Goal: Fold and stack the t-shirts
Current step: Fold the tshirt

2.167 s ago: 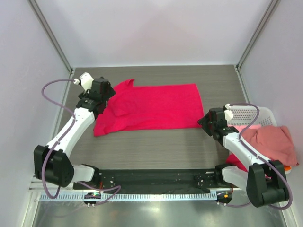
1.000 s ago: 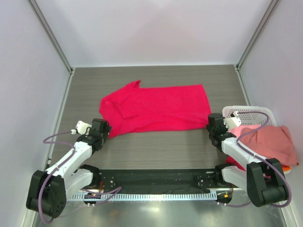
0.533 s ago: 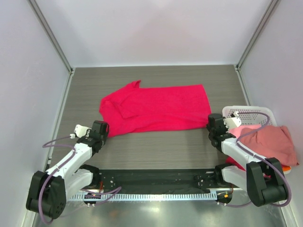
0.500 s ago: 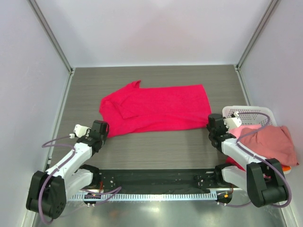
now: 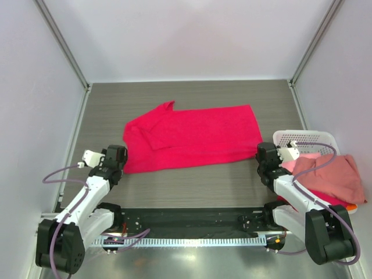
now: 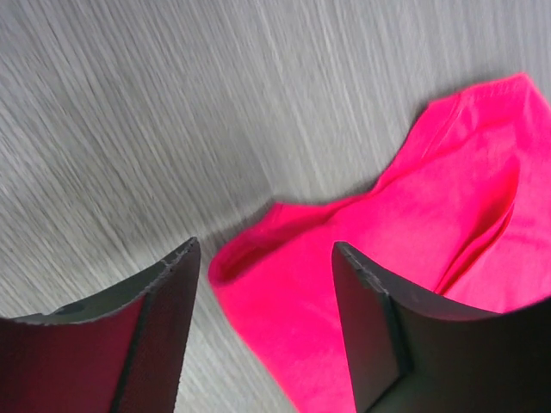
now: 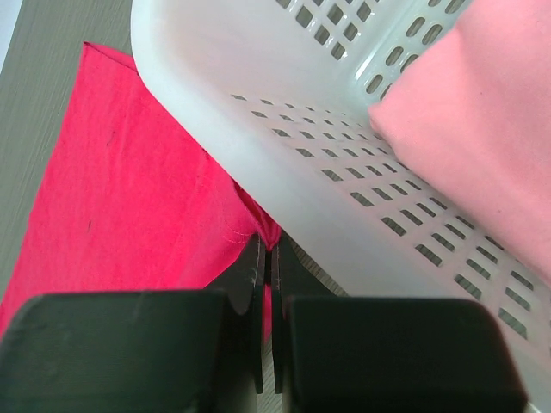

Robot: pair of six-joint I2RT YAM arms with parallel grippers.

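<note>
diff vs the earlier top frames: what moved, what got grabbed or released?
Left gripper pulled back from the crimson t-shirt's far left side to its near left corner and now stands open, gripping nothing. Right gripper, shut on the shirt's near right corner, dragged it slightly right toward the basket. Unchanged: basket and the pink t-shirt heaped in it.

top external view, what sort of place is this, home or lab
Probably a robot lab cell: left arm and right arm bolted at the table's near edge, bare white walls in a metal frame, and a crimson t-shirt laid out beside a white basket.
</note>
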